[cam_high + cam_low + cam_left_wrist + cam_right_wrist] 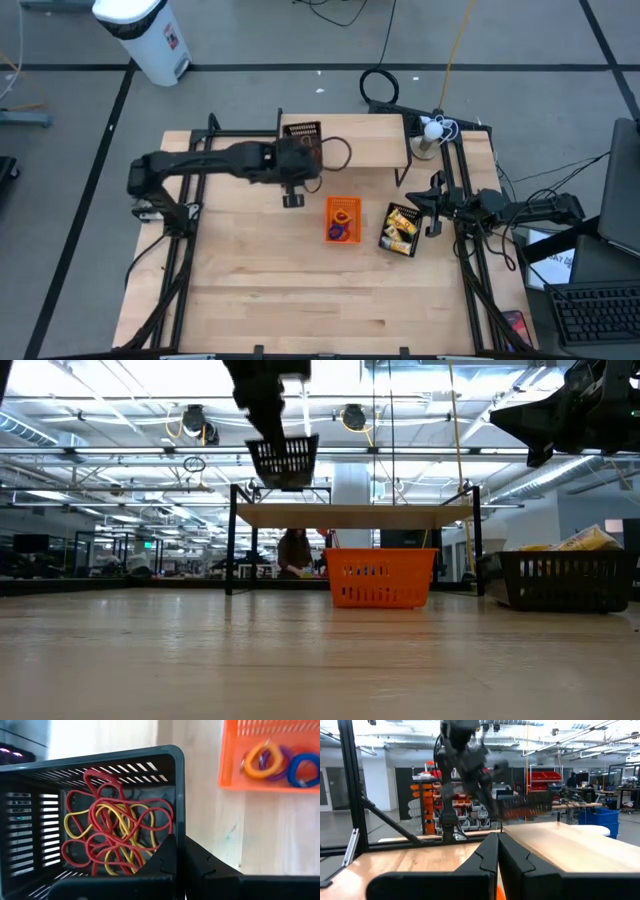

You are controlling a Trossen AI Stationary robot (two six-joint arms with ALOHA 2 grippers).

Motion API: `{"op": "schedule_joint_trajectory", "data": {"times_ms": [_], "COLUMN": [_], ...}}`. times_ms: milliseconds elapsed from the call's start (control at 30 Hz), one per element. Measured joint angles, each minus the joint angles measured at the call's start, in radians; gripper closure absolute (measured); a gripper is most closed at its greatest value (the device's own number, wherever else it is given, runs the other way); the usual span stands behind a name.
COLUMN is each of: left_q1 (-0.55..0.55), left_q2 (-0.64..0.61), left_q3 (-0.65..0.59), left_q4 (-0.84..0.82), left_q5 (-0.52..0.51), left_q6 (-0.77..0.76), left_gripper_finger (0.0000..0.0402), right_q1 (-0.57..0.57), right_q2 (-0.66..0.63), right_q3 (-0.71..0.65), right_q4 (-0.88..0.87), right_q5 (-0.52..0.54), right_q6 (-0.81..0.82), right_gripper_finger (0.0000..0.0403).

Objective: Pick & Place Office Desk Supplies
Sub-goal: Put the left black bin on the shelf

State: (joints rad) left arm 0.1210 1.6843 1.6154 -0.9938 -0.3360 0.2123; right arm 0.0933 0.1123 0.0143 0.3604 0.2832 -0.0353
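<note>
One orange tray of coloured rings and one black mesh tray of yellow pieces sit mid-table. Farther back, the left gripper clamps a second mesh tray's rim, raised, holding tangled red and yellow rubber bands. The right gripper waits clenched at the table's right edge.

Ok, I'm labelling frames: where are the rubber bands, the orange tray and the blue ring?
rubber bands (112,837), left wrist view, middle of the tangle.
orange tray (342,220), high view, its rim.
blue ring (302,770), left wrist view, its band.
</note>
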Motion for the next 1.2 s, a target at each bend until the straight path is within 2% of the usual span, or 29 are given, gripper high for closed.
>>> {"op": "schedule_joint_trajectory", "data": {"times_ms": [333, 600, 867, 1200], "left_q1": [0.106, 0.127, 0.126, 0.12], "left_q2": [0.062, 0.061, 0.061, 0.061], "left_q3": [0.0, 0.0, 0.0, 0.0], "left_q4": [-0.006, -0.021, -0.026, -0.028], "left_q5": [0.062, 0.099, 0.097, 0.045], "left_q6": [0.028, 0.063, 0.057, 0.055], "left_gripper_finger": [0.0399, 0.0399, 0.0385, 0.0372], "right_q1": [0.0, 0.0, 0.0, 0.0], "right_q2": [0.014, 0.014, 0.014, 0.014], "right_q3": [0.0, 0.0, 0.0, 0.0], "right_q4": [0.009, 0.013, 0.014, 0.014], "right_q5": [0.0, 0.0, -0.001, -0.001], "right_q6": [-0.001, -0.003, -0.003, -0.003], "right_gripper_finger": [0.0403, 0.0403, 0.0403, 0.0403]}}
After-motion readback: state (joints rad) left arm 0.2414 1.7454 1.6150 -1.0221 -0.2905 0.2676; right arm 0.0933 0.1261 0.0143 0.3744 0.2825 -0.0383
